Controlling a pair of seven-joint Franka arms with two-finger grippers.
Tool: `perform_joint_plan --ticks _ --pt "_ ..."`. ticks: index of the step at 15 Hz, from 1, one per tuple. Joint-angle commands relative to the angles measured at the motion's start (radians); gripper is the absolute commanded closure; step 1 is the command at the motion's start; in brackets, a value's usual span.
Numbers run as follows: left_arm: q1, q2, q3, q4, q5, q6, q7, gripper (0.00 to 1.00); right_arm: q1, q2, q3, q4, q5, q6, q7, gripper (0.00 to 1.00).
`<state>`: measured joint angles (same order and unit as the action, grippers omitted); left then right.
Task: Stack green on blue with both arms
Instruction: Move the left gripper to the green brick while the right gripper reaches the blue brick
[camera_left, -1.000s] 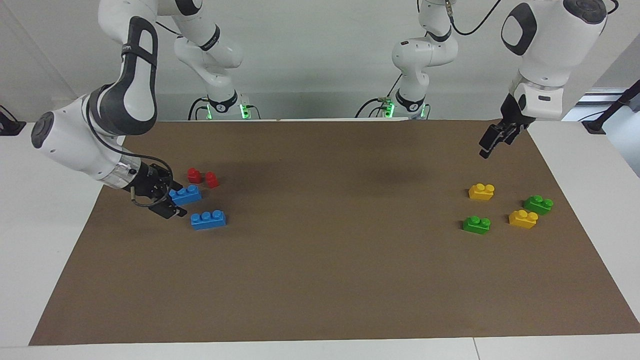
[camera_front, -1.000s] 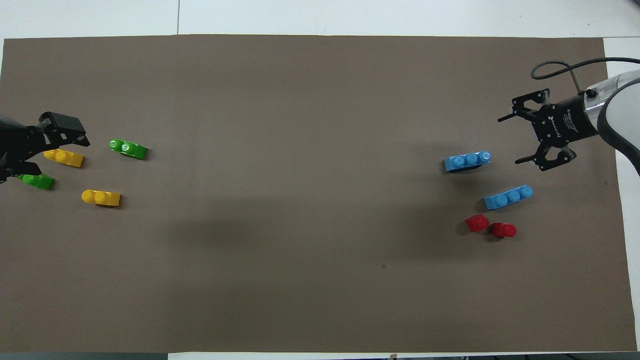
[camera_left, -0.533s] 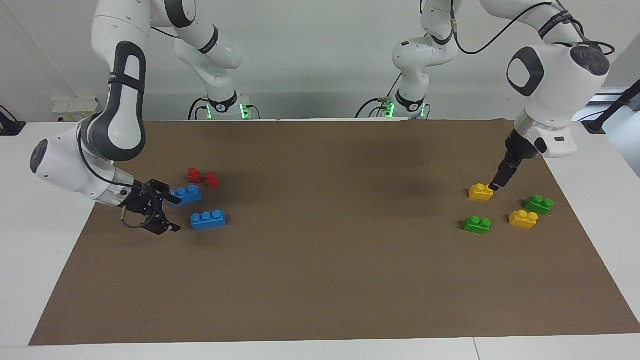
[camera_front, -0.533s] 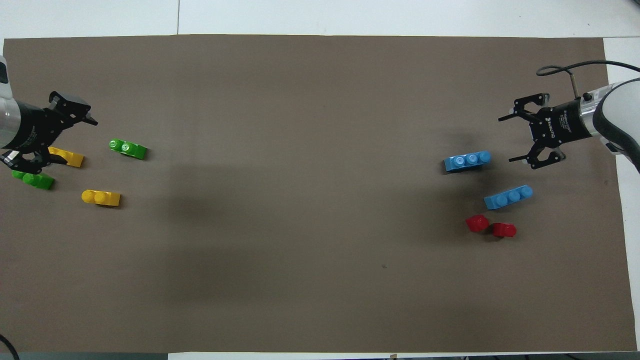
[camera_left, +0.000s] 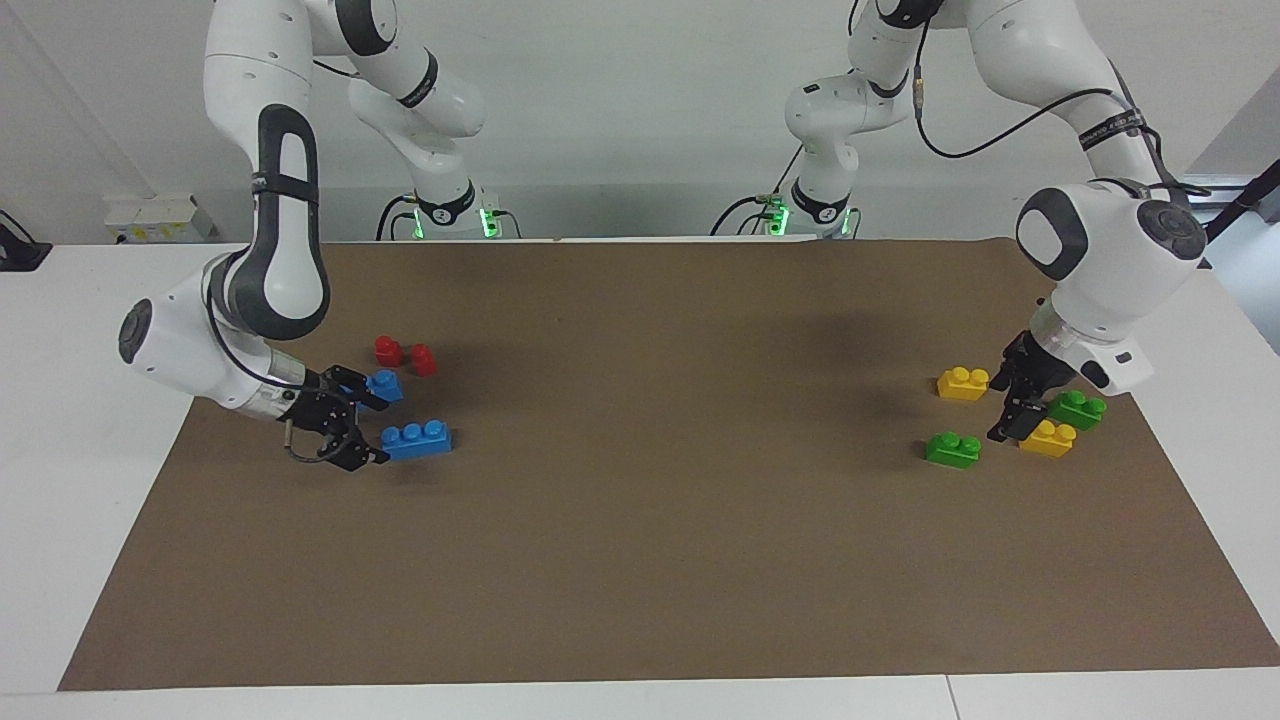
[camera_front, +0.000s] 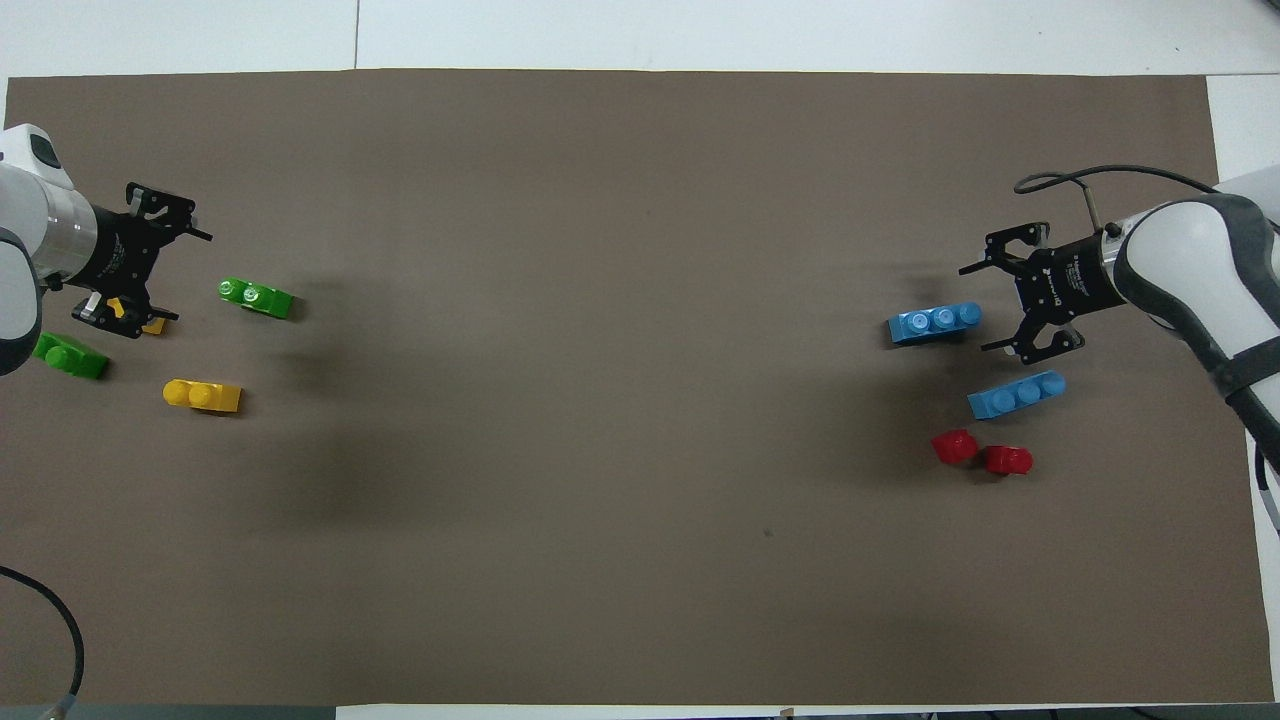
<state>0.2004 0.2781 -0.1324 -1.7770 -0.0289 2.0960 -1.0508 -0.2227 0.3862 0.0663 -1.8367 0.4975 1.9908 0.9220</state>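
Right pincer (camera_left: 372, 430), spread wide and holding nothing, low beside 1 blue brick (camera_left: 417, 439); left pincer (camera_left: 1012, 408), likewise spread and unloaded, near 1 green brick (camera_left: 952, 449).

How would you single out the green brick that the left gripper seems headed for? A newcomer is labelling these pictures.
Start at the left arm's end of the brown mat, where four small two-stud bricks sit. The open left gripper hangs low among them. Your green brick is the one nearest the table's middle and farthest from the robots; the other green brick lies near the mat's end edge.

Open right end effector (camera_left: 362, 432) beside blue brick (camera_left: 416, 439), left end effector (camera_left: 1018, 408) among green and yellow bricks
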Motion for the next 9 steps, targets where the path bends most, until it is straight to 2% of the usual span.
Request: perform_joint_plan --ticks 1,5,9 --pt "0.01 0.064 -0.004 0.008 -0.008 0.062 -0.119 0.0 0.0 0.002 0.001 -0.019 0.024 0.031 -0.035 0.0" --pt "0.005 0.104 -0.003 -0.001 0.012 0.139 -0.241 0.0 0.003 0.02 0.003 -0.024 0.026 0.068 -0.054 0.0" --pt "0.001 0.122 -0.001 -0.036 0.012 0.191 -0.267 0.0 0.017 0.02 0.003 -0.05 0.027 0.105 -0.055 0.0"
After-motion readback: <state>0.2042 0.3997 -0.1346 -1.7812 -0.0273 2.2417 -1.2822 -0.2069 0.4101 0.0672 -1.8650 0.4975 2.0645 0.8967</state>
